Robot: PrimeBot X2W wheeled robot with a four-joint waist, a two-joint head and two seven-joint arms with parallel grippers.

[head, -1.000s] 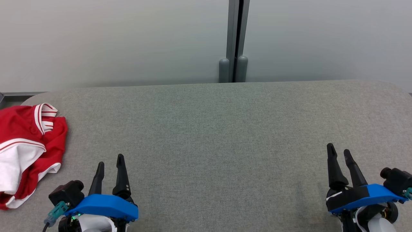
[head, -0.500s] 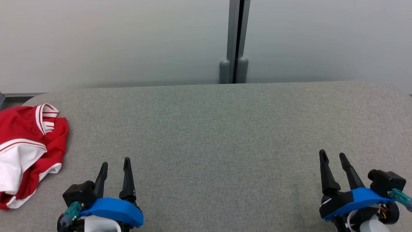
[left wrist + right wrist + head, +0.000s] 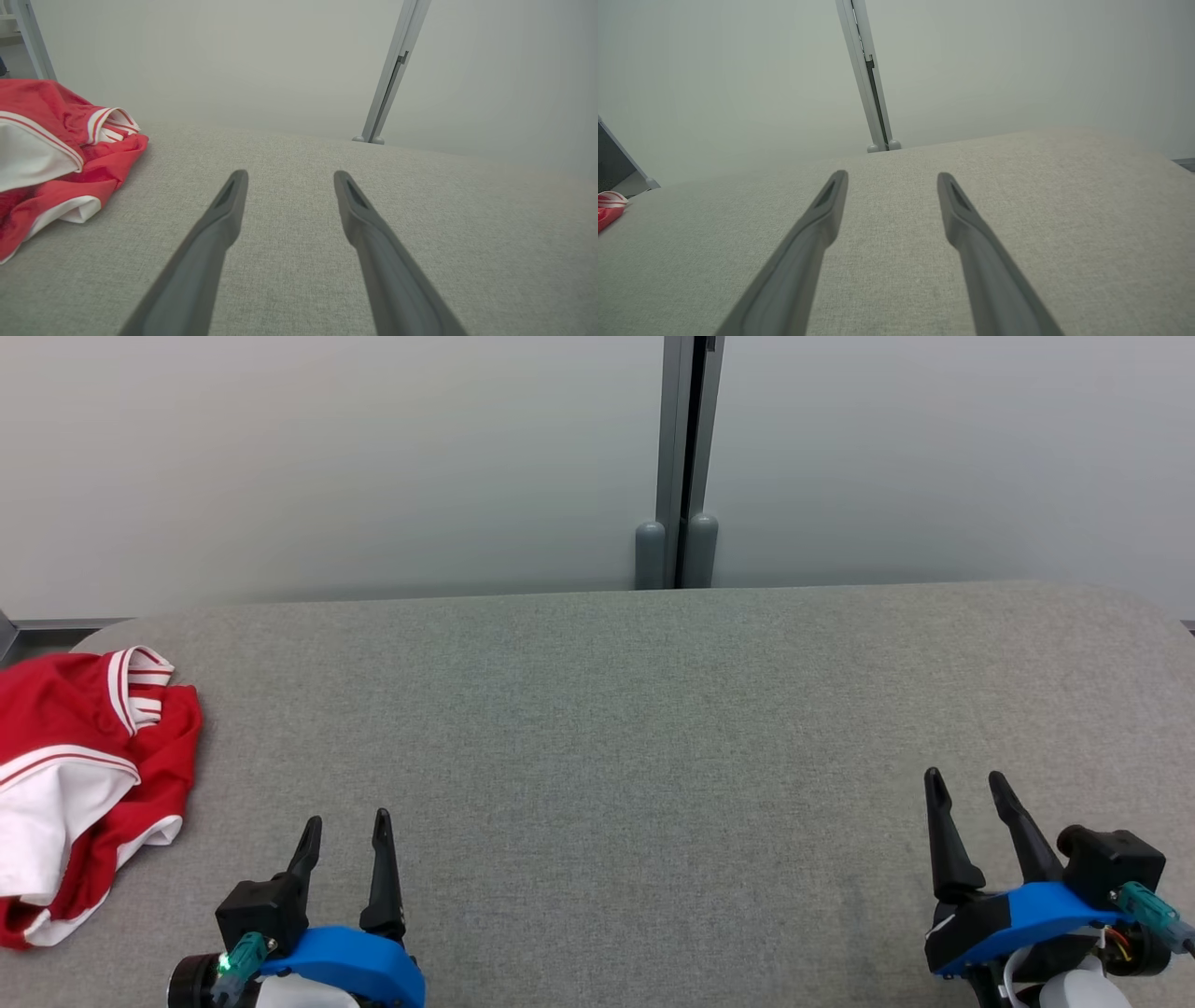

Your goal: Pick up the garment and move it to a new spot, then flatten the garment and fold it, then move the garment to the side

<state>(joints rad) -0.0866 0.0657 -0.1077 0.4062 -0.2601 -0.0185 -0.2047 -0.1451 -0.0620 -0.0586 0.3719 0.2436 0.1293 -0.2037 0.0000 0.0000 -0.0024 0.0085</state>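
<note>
Head view: a broad table (image 3: 597,728) covered in grey woven fabric takes up the lower part, with a pale wall (image 3: 327,457) behind it and a grey upright post (image 3: 680,448) rising just beyond the table's far edge.

The garment (image 3: 89,747) is red with white panels and red-and-white striped trim. It lies crumpled at the table's left end, partly cut off by the frame's edge. Nothing touches it.

The left gripper (image 3: 346,819) sits at the lower left with its two dark fingers pointing up the frame over bare cloth. It is near the garment, on its right, and clearly apart from it. The right gripper (image 3: 964,777) sits at the lower right, well apart from the garment.

In the left wrist view the fingers (image 3: 219,219) are spread wide, with only grey table fabric in the gap between them, so this gripper holds nothing. The garment is bunched at the left of that view, its striped trim folded over on the side toward the wall.

In the right wrist view the fingers (image 3: 822,219) stand just as wide apart and are likewise empty. A small red-and-white scrap of the garment peeks in at the far left edge. Neither pair of fingertips touches the table.
</note>
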